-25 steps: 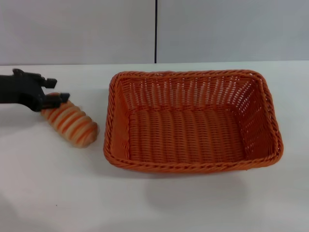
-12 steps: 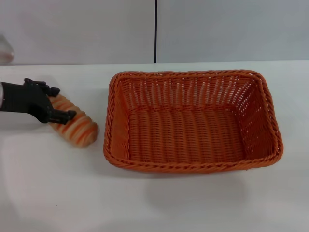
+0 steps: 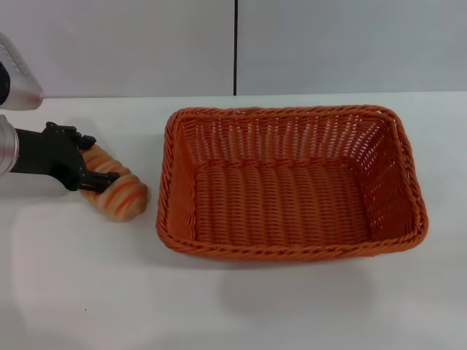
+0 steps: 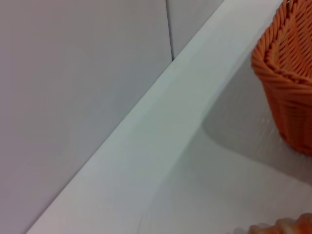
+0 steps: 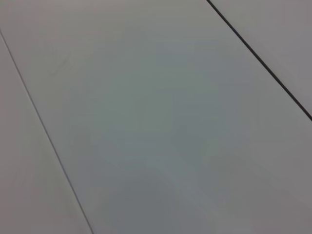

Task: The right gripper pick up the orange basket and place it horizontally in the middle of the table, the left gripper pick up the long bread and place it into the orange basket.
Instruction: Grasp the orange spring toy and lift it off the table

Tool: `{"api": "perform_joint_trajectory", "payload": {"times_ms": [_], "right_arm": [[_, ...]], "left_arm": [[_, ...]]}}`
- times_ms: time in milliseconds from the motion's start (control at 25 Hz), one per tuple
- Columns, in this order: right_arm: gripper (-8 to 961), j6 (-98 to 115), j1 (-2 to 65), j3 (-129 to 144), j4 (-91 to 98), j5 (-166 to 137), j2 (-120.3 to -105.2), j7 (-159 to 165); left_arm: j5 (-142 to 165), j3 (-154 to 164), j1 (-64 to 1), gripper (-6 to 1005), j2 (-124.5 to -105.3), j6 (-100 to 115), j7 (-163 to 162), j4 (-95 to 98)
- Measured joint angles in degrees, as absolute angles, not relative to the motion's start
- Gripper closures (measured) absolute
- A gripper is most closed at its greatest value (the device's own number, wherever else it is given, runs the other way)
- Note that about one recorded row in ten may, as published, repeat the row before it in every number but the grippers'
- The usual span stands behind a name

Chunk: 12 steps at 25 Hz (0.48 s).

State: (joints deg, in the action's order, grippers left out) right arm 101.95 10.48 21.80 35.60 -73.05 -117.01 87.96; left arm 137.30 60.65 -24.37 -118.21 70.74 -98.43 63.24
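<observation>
Bread: you have the long bread [image 3: 113,189] lying on the desk [image 3: 233,306] at the left of the frame, slanted, its far end under the left pincer [image 3: 91,159], its near end just beside the orange basket [image 3: 292,182] but apart from it.
Handling: judge it light and fairly stiff, a ridged toy loaf; the ridges should keep it from slipping, though its rounded sides may roll.
Where to hold: take it across the narrow width; a hold nearer its middle would, I judge, keep it from drooping.
Left pincer: its black fingers straddle the upper-left end of the loaf, spread and not yet squeezed onto it as far as you can see.
Arm pose: the left arm reaches in low from the left edge, slanting steeply down toward the desk.
Basket: it sits lengthwise across the centre, empty.
Right pincer: not in view.
</observation>
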Motion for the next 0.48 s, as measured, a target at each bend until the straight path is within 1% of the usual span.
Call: {"api": "perform_joint_trajectory", "payload": {"times_ms": [280,400,480], "right_arm": [[332,101.2,10.5,21.8,35.6,-73.0,-116.98,87.9],[332,101.0,10.5,21.8,35.6,-73.0,-116.98,87.9],[332,100.8,10.5,21.8,35.6,-73.0,-116.98,87.9]], "left_arm": [[138.8,62.8,-24.4,259,-118.29,68.7,-98.5,62.9],[140.2,65.0,-24.2,338,-118.41,66.8,-99.0,62.8],[140.6,65.6,-24.2,347,-118.46,66.4,-99.1,63.0]]}}
